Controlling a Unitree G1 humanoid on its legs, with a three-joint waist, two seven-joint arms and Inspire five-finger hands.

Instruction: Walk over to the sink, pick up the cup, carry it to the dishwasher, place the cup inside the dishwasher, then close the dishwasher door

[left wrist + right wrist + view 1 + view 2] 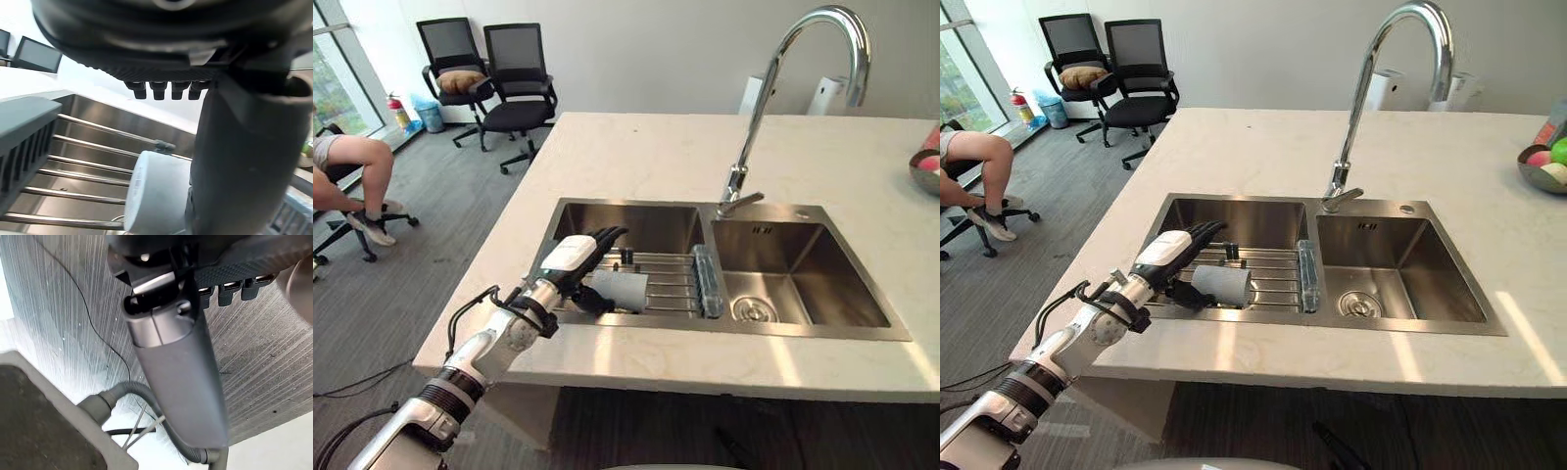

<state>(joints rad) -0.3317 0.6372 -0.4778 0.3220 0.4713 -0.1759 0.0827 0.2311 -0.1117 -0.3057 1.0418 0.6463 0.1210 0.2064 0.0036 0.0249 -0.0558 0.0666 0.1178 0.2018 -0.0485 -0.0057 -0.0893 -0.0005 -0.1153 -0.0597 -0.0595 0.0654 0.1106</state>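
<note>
Cup (626,291) on its side on the rack (672,285) looks light, hard and slippery, so the left hand (570,257), spread open around it, should wrap its round middle.

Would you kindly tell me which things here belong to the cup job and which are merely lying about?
Job: cup, on its side on the rack in the sink; left hand, open, at the cup; right hand, idle.
Lying about: faucet; fruit bowl; two office chairs; seated person.
</note>
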